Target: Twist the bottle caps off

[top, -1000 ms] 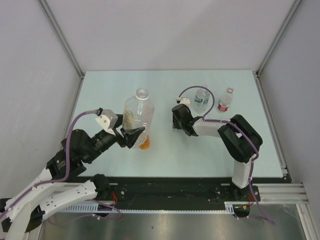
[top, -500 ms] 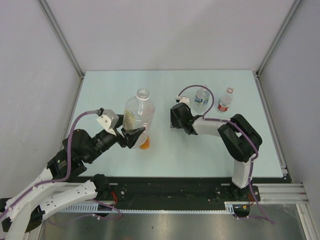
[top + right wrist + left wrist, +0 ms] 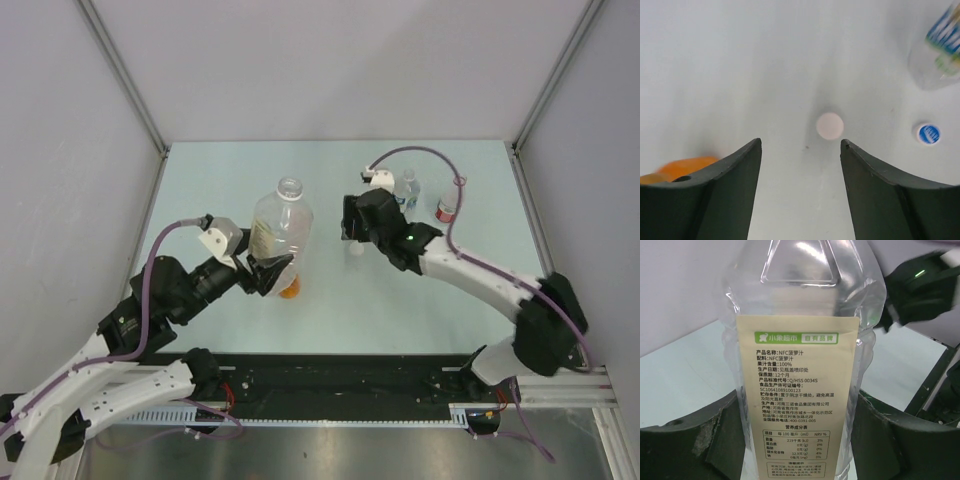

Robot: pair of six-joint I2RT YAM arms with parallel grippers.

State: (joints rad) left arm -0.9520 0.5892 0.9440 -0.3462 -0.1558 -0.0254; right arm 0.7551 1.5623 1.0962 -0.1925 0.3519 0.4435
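Note:
The large clear bottle (image 3: pixel 279 228) is held up in the air with its neck (image 3: pixel 290 187) uncapped, and its label fills the left wrist view (image 3: pixel 797 390). My left gripper (image 3: pixel 266 272) is shut on its lower body, one finger (image 3: pixel 685 440) on each side. My right gripper (image 3: pixel 801 145) is open and empty, hanging above the table right of that bottle (image 3: pixel 353 236). A white cap (image 3: pixel 830 125) lies on the table just beyond its fingertips. A blue cap (image 3: pixel 928 134) lies further right, near the blue-labelled bottle (image 3: pixel 940 45).
The small blue-labelled bottle (image 3: pixel 407 190) and the red-labelled bottle (image 3: pixel 447 208) stand at the back right, behind the right arm, whose purple cable (image 3: pixel 420 152) arches over them. Grey walls enclose the table (image 3: pixel 200 180) on three sides.
The right gripper has opened and lifted a good way toward the back as its arm stretched out. The white cap now lies loose on the table. The left arm and large bottle have barely moved.

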